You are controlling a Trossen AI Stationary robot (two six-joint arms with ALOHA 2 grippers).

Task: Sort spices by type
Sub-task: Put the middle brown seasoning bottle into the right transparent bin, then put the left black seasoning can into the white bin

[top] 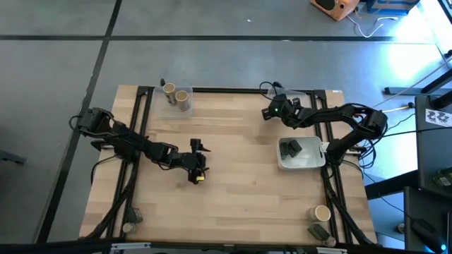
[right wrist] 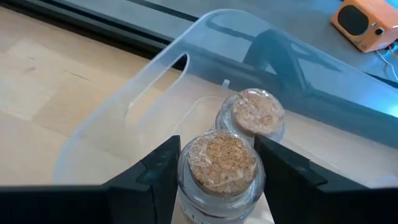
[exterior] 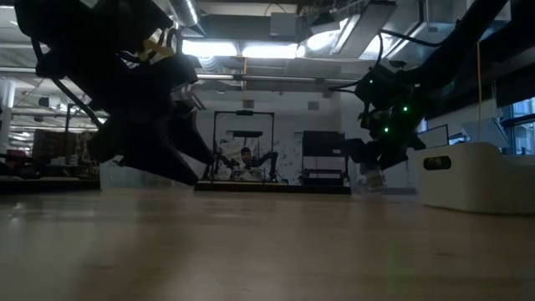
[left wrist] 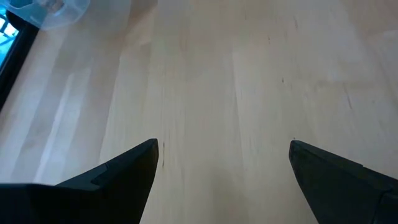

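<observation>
Right gripper (right wrist: 214, 180) opening around a cork-topped jar (right wrist: 222, 163)

The clear glass jar (round tan cork stopper) is sitting between the dark fingers; just beyond, a second corked jar (right wrist: 256, 112) is standing in the clear plastic tray (right wrist: 155, 81). Left gripper (top: 198, 164) is hovering spread and empty mid-table.

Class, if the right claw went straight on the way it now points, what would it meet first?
Probably the second cork-topped jar, standing just ahead inside the clear tray; the right claw is opening around the first jar. Depth is hard to judge. The left claw waits open over the table.
</observation>
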